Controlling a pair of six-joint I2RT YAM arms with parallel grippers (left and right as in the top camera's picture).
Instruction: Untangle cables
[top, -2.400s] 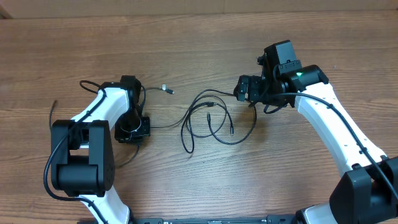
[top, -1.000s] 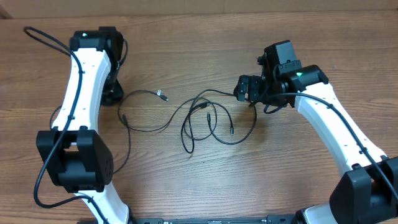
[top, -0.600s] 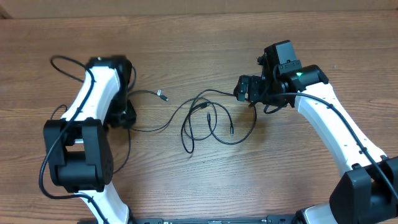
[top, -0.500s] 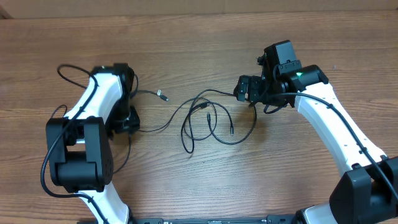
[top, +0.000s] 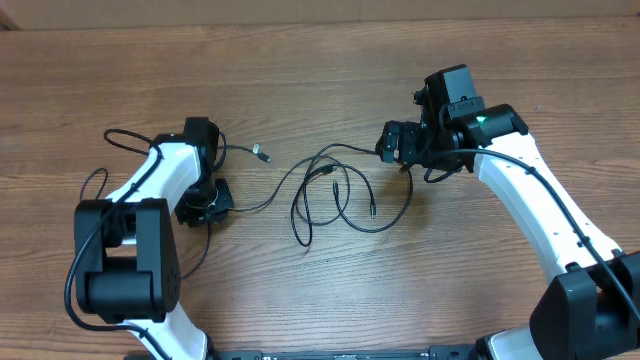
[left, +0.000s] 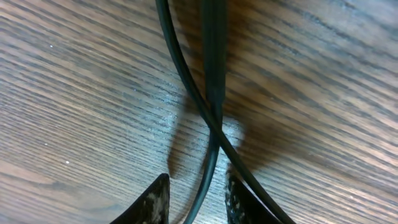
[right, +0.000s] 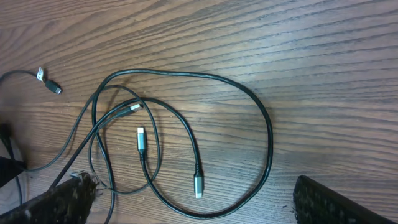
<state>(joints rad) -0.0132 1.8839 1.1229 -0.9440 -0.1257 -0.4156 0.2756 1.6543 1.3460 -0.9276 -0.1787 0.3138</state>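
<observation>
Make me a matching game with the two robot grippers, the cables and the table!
Things:
1. left gripper
2. right gripper
3. cables
4. table

Descriptions:
A. jaws wide open
B. brown wood
C. thin, black, looping
D. a cable runs between its fingertips

Pairs: 1-D, 2-A, 3-C, 4-B

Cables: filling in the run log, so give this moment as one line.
cables: tangled loops on table | left gripper: jaws narrowly apart, one strand between | right gripper: open, empty, by the loops | untangling: not done
</observation>
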